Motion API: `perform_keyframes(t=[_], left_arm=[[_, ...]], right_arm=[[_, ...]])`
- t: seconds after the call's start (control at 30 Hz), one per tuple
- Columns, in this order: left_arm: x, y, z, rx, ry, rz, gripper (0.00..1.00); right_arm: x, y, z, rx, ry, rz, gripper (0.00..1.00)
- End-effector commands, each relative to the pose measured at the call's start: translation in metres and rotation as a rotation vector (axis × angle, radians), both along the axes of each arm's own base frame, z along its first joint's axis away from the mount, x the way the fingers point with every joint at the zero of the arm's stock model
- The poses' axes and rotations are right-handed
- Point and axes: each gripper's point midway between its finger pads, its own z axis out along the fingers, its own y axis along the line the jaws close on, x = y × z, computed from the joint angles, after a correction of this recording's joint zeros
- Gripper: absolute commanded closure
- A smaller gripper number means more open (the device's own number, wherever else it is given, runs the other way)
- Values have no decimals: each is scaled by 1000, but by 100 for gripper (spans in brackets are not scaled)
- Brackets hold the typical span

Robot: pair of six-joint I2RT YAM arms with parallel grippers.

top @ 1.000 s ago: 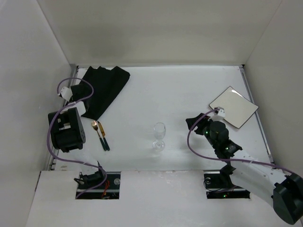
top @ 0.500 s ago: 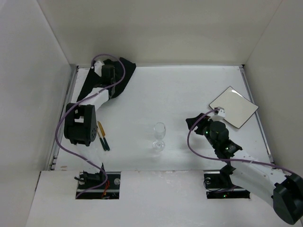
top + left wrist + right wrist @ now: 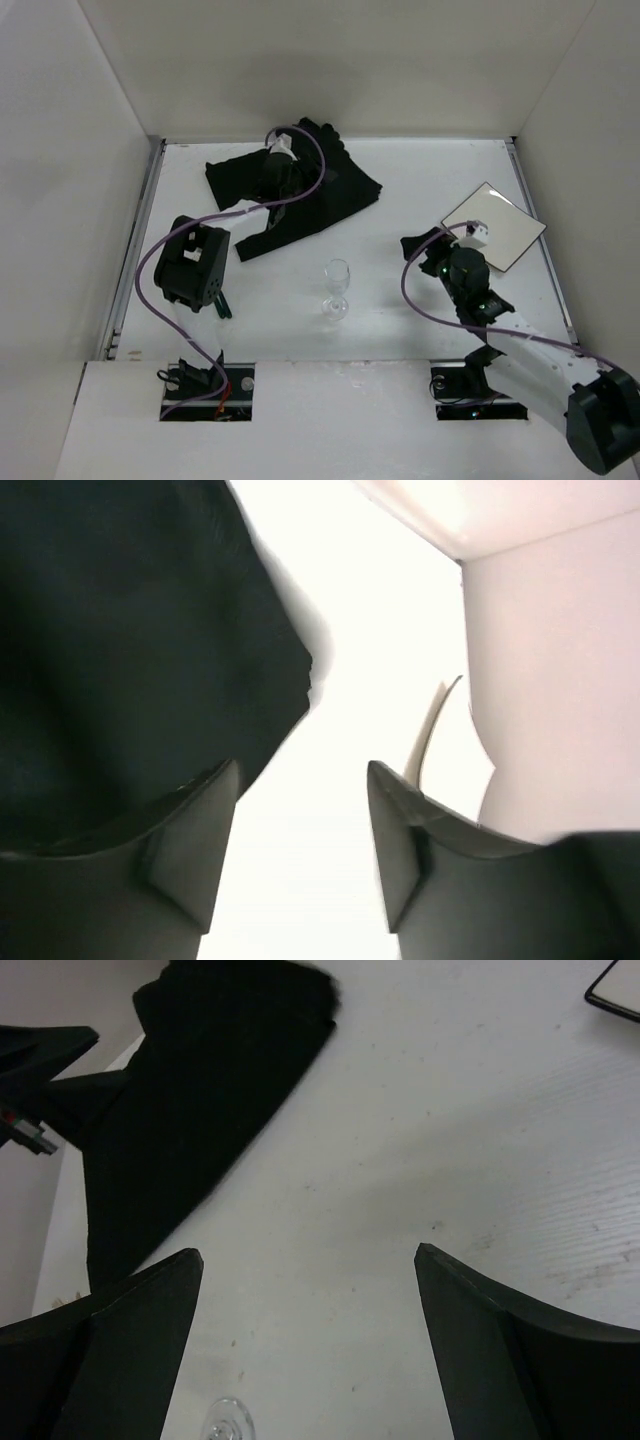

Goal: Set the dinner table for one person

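A cloth is laid on the desk by the far edge, left of the middle. A glass is stood upright before it, apart, toward the near edge. A plate is laid by the right edge. Cutlery is seen near the left edge, partly hidden.

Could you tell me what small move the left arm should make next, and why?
Probably close the left gripper on an edge of the black placemat and pull it flat: the jaws stand open and empty, and the cloth lies rumpled on the dinner table.
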Motion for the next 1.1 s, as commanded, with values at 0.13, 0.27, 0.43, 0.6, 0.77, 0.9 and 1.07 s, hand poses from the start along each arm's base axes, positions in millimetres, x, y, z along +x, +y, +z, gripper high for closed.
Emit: perform_keyframes(t=[0.13,0.27,0.43,0.6,0.77,0.9,1.07], left_arm=[[1,42,71,-145,-151,50,34],[-15,111,62,-139,-121,227,35],[-61,171,14,-103,-37,407,38],[-108,196,-15,-43,22,509,40],[-142,235,-53,109,151,660,41],[-144,264,-61,172,195,752,41],[-129,272,-62,179,204,778,67]], right_arm=[[69,23,37,93,-19,35,3],[116,42,7,148,85,69,3],[158,62,-47,240,248,58,11],[180,67,-59,264,287,14,19],[199,67,-76,236,375,-43,37],[207,72,-87,266,425,-68,44],[219,81,-96,266,459,-81,71]])
